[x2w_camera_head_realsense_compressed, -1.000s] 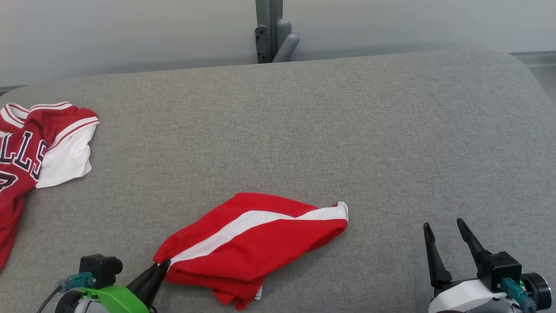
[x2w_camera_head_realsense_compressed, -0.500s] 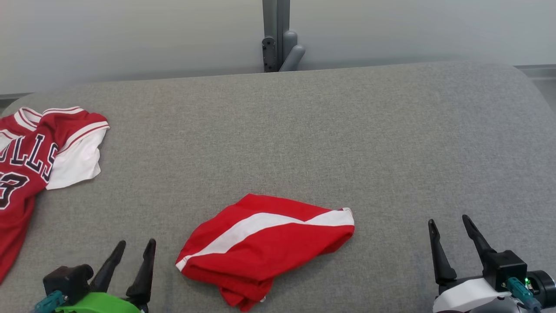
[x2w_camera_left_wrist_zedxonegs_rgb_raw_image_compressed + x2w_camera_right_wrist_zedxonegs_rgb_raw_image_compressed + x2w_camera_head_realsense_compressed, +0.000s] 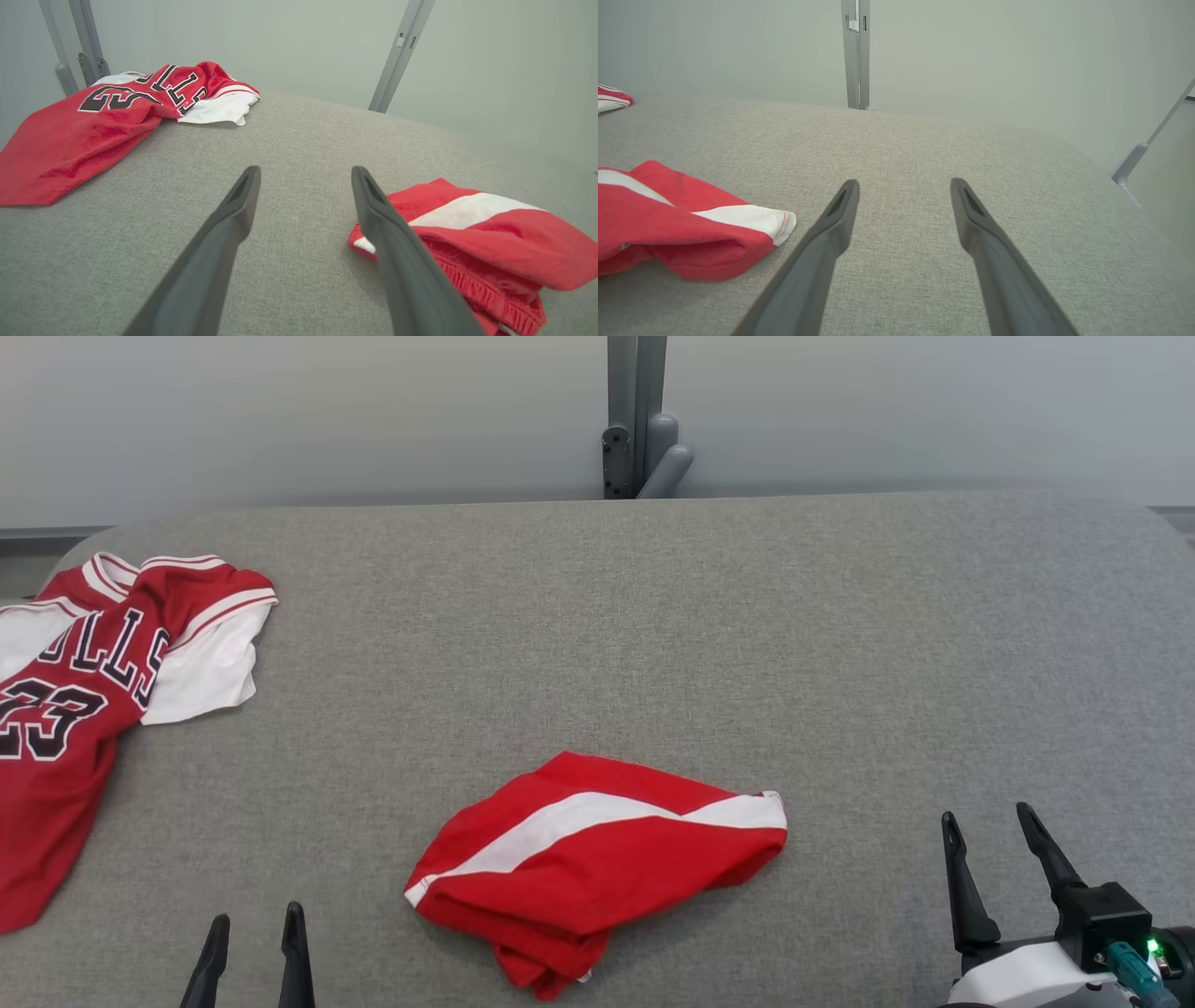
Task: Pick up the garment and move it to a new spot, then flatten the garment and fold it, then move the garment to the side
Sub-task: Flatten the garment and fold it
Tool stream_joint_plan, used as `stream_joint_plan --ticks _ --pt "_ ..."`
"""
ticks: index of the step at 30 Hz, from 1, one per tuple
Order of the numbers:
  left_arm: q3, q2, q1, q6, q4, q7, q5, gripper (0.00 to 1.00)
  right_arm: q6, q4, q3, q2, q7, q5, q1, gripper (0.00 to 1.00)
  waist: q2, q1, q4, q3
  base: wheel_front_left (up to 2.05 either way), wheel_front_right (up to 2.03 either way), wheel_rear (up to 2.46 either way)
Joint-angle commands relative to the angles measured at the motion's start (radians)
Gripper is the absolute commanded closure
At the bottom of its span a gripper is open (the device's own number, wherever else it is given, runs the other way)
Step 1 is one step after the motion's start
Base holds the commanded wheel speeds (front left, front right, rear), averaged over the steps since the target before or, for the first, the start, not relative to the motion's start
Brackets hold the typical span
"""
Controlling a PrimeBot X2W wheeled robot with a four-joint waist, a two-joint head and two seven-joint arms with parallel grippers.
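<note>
On grey surface (image 3: 840, 663), red white-striped shorts (image 3: 597, 868) lie rumpled; left gripper (image 3: 255, 915), right gripper (image 3: 987, 814) spread.

We are seeing bare grey padding (image 3: 747, 635) lying open across the middle and right of the head view. The red shorts (image 3: 597, 859) are blocking the lower centre, the jersey (image 3: 84, 709) is filling the left edge, and a post (image 3: 635, 411) is standing at top centre. An open lane is running between the two garments.
</note>
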Motion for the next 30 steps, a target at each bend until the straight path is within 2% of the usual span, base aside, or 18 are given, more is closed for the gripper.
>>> stream_joint_plan --ticks 1,5,10,26,30 --pt "0.037 -0.027 0.031 -0.032 0.008 0.0 0.032 0.0 -0.001 -0.002 -0.005 -0.003 -0.001 -0.012 0.022 0.0 0.0 0.0 0.009 -0.009 0.0 0.0 0.0" --pt "0.104 -0.065 0.053 -0.08 0.024 0.0 0.088 0.0 -0.001 0.003 -0.011 -0.003 -0.001 -0.022 0.023 0.0 0.0 0.0 0.015 -0.021 0.0 0.0 0.0" --pt "0.137 -0.084 0.063 -0.1 0.03 0.0 0.133 0.0 -0.001 0.009 -0.011 -0.003 -0.001 -0.03 0.034 0.0 0.0 0.0 0.024 -0.033 0.0 0.0 0.0" --pt "0.064 -0.034 0.052 -0.1 0.017 0.0 0.113 0.0 -0.001 0.026 0.022 -0.003 -0.001 -0.009 0.023 0.0 0.0 0.0 0.017 -0.041 0.0 0.0 0.0" --pt "0.05 -0.041 0.049 -0.1 0.063 0.0 0.07 0.0 -0.001 0.05 0.033 -0.003 -0.001 0.047 -0.004 0.0 0.0 0.0 0.015 -0.033 0.0 0.0 0.0"
